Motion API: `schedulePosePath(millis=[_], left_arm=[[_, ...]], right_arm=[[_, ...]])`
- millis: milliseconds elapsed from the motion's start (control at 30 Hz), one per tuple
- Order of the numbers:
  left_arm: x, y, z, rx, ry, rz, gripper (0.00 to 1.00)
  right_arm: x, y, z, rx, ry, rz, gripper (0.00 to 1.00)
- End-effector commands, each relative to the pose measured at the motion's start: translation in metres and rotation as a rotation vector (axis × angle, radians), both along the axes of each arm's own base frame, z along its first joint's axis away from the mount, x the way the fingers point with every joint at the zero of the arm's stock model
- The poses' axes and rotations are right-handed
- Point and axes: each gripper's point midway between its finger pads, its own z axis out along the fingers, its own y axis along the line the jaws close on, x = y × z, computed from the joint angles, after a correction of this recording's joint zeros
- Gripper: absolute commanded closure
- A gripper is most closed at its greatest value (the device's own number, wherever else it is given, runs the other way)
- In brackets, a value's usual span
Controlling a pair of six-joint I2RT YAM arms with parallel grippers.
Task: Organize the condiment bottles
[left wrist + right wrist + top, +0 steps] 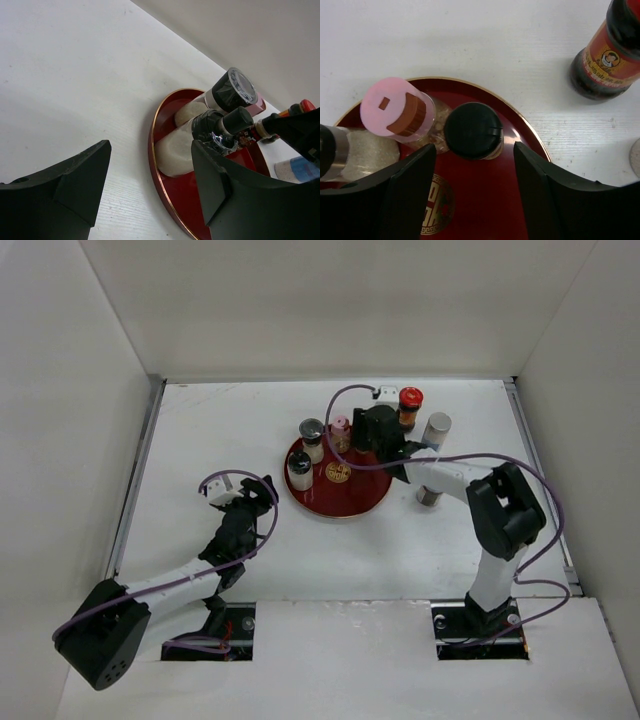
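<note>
The red tray [345, 498] holds several condiment bottles: a pale jar with a black cap [299, 468], a grey-capped shaker [312, 436] and a pink-capped jar [341, 428]. In the right wrist view, my open right gripper [475, 190] hovers over the tray [485, 200], just short of a black-capped jar [472, 130] beside the pink-capped jar [395, 107]. In the top view the right gripper [368, 436] hides that black-capped jar. My left gripper [245, 495] is open and empty, left of the tray. In its wrist view [150, 185] it faces the tray rim [154, 160] and the pale jar [182, 150].
Off the tray at the back right stand a dark sauce bottle with a red cap [410, 403], also in the right wrist view [607, 55], and a pale bottle with a grey cap [436, 428]. A silvery-capped jar [430, 497] stands right of the tray. White walls enclose the table.
</note>
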Motion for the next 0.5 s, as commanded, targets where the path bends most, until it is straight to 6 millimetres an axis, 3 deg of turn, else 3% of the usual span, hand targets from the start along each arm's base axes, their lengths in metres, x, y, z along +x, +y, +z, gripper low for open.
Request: schedulePosePath(millis=[0, 100, 200, 333, 467], left_arm=[[0.001, -0.002, 0.019, -0.058, -0.06, -0.007, 0.36], [0.003, -0.002, 0.014, -0.046, -0.044, -0.002, 0.36], [0.002, -0.004, 0.016, -0.051, -0.05, -0.01, 0.36], [0.004, -0.002, 0.014, -0.047, -0.046, -0.004, 0.36], [0.004, -0.003, 0.015, -0.047, -0.046, -0.004, 0.36]], right_arm=[[-0.002, 0.001, 0.072, 0.088, -0.139, 0.005, 0.28], [-0.003, -0.013, 0.102, 0.121, -0.186, -0.003, 0.27], [0.01, -0.046, 0.113, 0.113, -0.198, -0.071, 0.27], [0.038, -0.096, 0.106, 0.04, -0.144, -0.175, 0.19], [0.063, -0.122, 0.094, -0.063, -0.068, -0.205, 0.11]])
